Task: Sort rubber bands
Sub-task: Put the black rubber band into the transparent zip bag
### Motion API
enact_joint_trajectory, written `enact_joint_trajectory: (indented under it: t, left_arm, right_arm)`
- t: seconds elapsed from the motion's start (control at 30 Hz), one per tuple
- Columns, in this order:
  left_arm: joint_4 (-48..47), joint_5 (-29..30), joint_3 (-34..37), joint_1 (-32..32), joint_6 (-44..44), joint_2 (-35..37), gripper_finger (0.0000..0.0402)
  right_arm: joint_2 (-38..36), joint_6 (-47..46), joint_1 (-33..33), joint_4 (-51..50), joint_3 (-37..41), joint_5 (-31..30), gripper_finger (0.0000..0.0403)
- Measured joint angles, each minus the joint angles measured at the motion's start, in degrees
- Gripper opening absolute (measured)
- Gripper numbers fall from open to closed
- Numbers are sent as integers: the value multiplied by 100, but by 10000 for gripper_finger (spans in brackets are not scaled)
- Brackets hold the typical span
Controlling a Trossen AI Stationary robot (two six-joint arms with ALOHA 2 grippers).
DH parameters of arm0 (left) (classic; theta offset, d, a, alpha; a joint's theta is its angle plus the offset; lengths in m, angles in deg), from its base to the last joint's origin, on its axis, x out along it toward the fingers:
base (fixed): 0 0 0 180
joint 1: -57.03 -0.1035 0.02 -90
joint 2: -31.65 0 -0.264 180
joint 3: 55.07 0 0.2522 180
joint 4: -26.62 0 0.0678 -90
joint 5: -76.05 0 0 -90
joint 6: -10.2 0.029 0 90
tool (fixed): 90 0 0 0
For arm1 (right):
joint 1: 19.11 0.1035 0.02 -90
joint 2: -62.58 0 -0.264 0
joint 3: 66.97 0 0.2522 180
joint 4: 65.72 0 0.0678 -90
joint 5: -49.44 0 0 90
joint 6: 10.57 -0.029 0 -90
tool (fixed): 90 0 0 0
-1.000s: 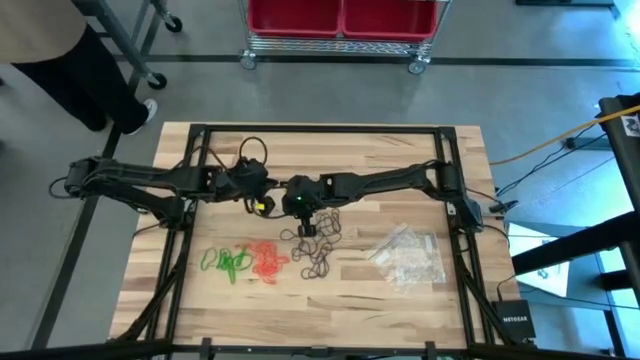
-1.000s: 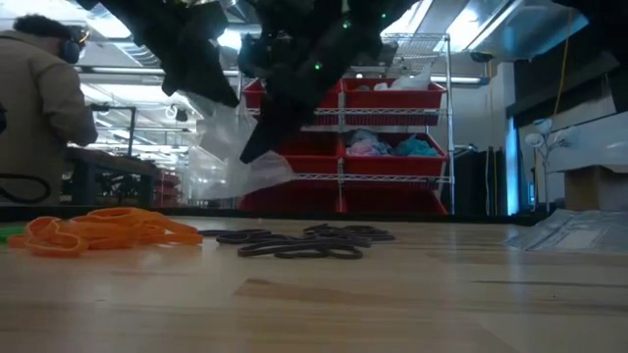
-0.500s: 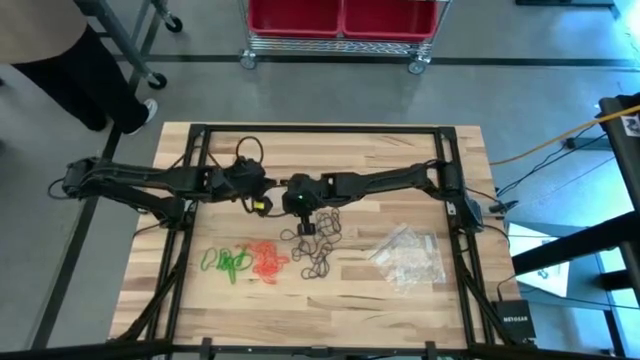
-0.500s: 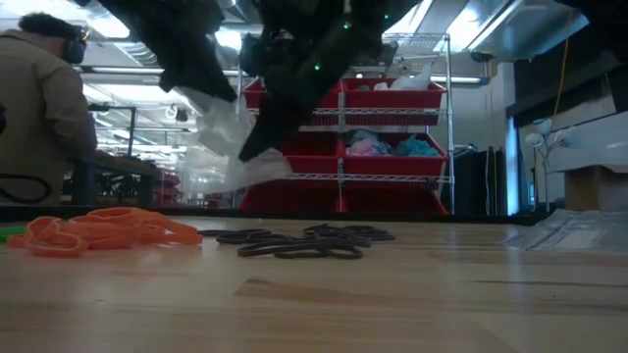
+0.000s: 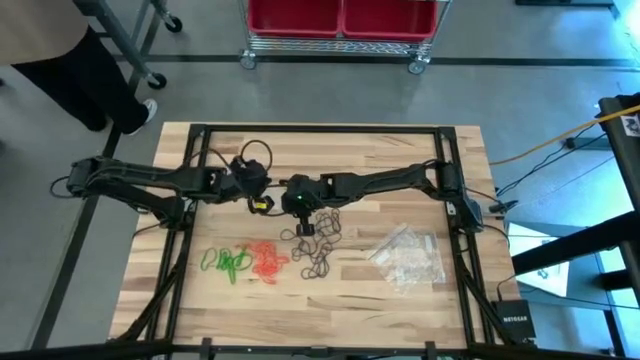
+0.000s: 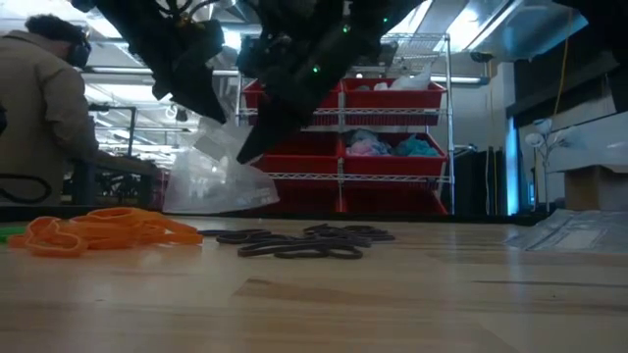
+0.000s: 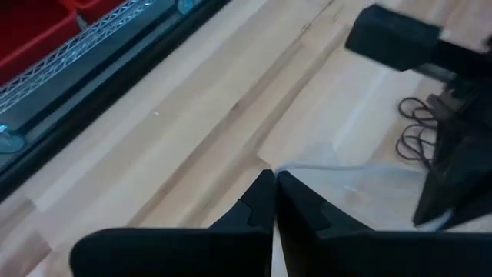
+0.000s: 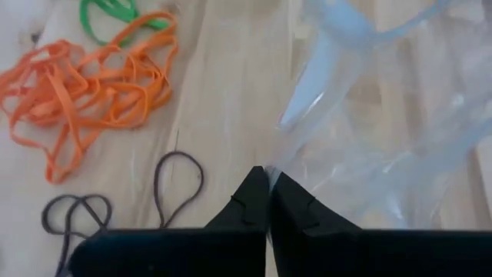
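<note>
A clear plastic bag (image 6: 216,181) hangs over the middle of the table between my two grippers. My left gripper (image 5: 262,203) and my right gripper (image 5: 298,206) are both shut on it, close to each other. The rubber bands lie on the wood in three heaps nearer the front edge: green (image 5: 228,262), orange-red (image 5: 266,260) and black (image 5: 320,245). The right wrist view shows the orange-red bands (image 8: 92,85), a bit of the green bands (image 8: 108,15) and some black loops (image 8: 177,181) below the bag. My left gripper pinches an edge of the clear bag (image 7: 290,167) between its two shut fingertips, slanting down from the table's left side. The bag spreads away from the fingers toward the right arm. My right gripper pinches the bag's film (image 8: 280,158) between its shut fingertips, slanting down from the table's right side. The bag hangs crumpled beyond the fingers, above the wood.
A pile of more clear bags (image 5: 408,258) lies at the front right of the table. A person (image 6: 44,118) stands beyond the table's far left corner. Red bins on a wire shelf (image 5: 340,20) stand behind the far edge.
My left gripper has tipped a little, still shut. The clear bag has sunk: in the low view its lower part hung a little higher before, and now it reaches down close to the table. My right gripper has kept still.
</note>
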Motion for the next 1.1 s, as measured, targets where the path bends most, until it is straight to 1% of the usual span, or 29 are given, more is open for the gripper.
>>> enact_joint_trajectory:
  t: [0.2,0.3,0.43,0.53,0.67,0.77,0.93,1.0,1.1]
  left_arm:
    - [11,26,-2,6,45,-56,0]
    - [85,-74,4,12,65,-56,0]
    - [75,-78,4,6,69,-55,0]
    - [65,-96,3,25,77,-45,0]
    - [54,-96,2,52,82,-45,0]
    - [20,-97,2,52,87,-45,0]
    - [35,-57,0,44,183,-45,0]
    - [50,-57,-2,44,185,-52,0]
    - [56,-63,-2,45,185,-82,0]
  right_arm:
    - [31,-133,50,156,149,-3,0]
    - [96,-184,41,186,278,-37,0]
    - [64,-547,37,309,275,43,1]
    - [74,-905,37,401,282,-14,1]
    - [74,-926,44,412,282,-17,8]
    - [62,-919,48,403,286,-29,34]
    - [-47,-858,46,276,138,-57,98]
    - [-103,-615,17,99,6,-166,118]
    - [-175,-302,11,2,-167,-226,136]
